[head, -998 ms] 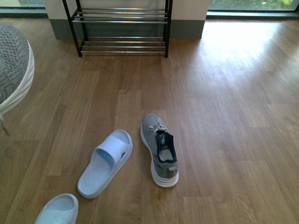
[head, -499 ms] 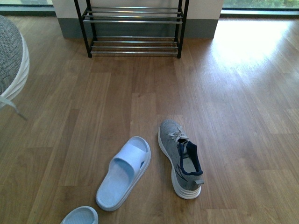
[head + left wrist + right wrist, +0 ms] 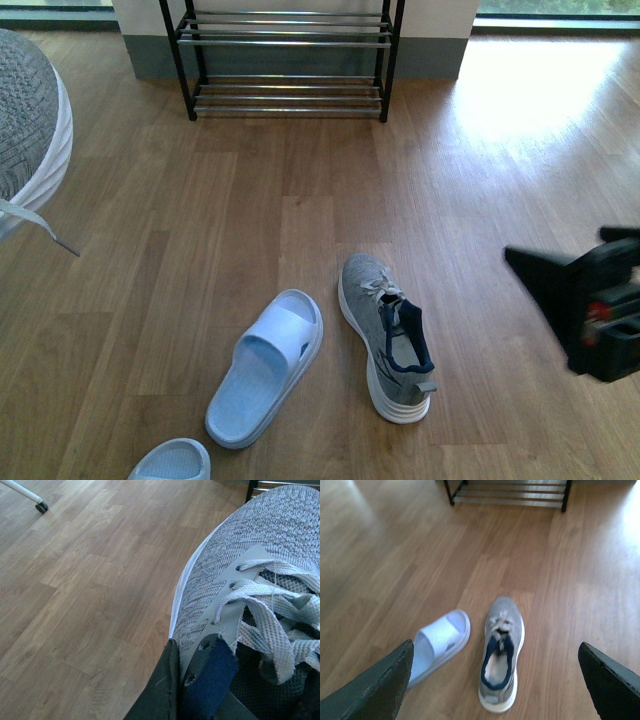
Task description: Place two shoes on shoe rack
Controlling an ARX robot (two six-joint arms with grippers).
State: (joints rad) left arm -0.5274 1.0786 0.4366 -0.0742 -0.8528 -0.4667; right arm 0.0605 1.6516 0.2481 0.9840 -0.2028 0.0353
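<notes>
**Desk:** How are your pincers set?

**Me:** My right pincer (image 3: 495,647) is spread wide, with its two dark fingers (image 3: 380,685) far apart. It hangs over the floor (image 3: 480,150) at the right edge of the front view. My left pincer (image 3: 197,705) is clamped on the collar of one grey sneaker (image 3: 260,540). One finger is outside the collar and the navy lining is pinched against it. That arm doesn't show in the front view.

**Desk:** And the other shoe?

**Me:** I see the second sneaker (image 3: 385,340) upright on the floor, framed between the right pincer's fingers, toe toward the shoe rack (image 3: 288,42). A slide sandal (image 3: 265,365) lies just beside it on its left, not touching. Another slide (image 3: 172,462) is cut off at the lower edge. Floorboards run from the sneaker to the rack, which stands well beyond by the wall. The toe of the held sneaker shows far left.
</notes>
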